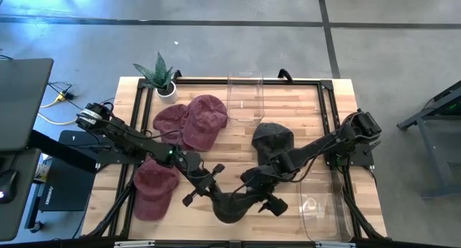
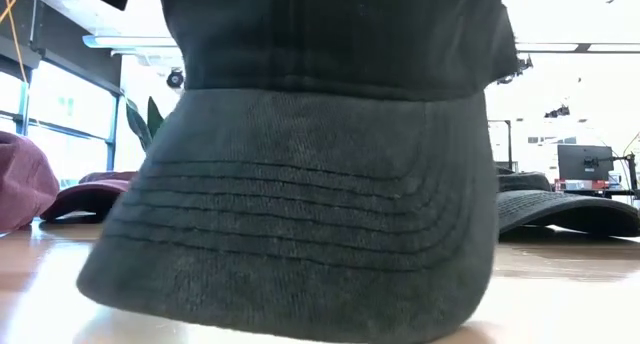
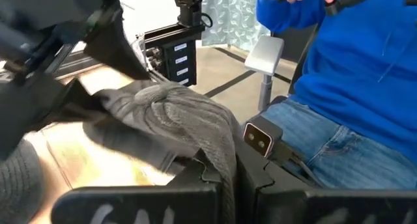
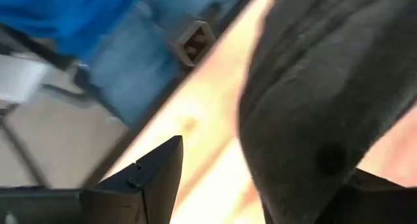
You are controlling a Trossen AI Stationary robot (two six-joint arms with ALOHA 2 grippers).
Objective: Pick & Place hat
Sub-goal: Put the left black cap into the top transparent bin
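A dark grey hat [image 1: 232,206] is held up over the table near its near edge between my two grippers. Its brim [image 2: 300,234] fills the low view. My left gripper [image 1: 209,187] is at its left side and is shut on its cloth [image 3: 195,120]. My right gripper [image 1: 261,197] is at its right side and is open. In the right wrist view the hat's crown [image 4: 313,87] with its top button [image 4: 331,159] lies between the spread fingers. A second dark hat [image 1: 272,140] rests on the table farther back. My left gripper pinches a bunched fold of the hat's grey cloth [image 3: 223,160] between its two shut fingers, coming from the table's left side. The cloth rises in wrinkles just beyond the fingers. My right gripper has the crown lying over one finger [image 4: 374,195]. Its other finger [image 4: 156,178] stands clear of the hat.
Three maroon hats lie on the table's left half [image 1: 205,122] [image 1: 169,120] [image 1: 155,190]. A clear container [image 1: 246,96] stands at the far middle and another [image 1: 320,215] at the near right. A potted plant [image 1: 162,78] is at the far left. A person in blue [image 3: 352,74] sits beyond the near edge.
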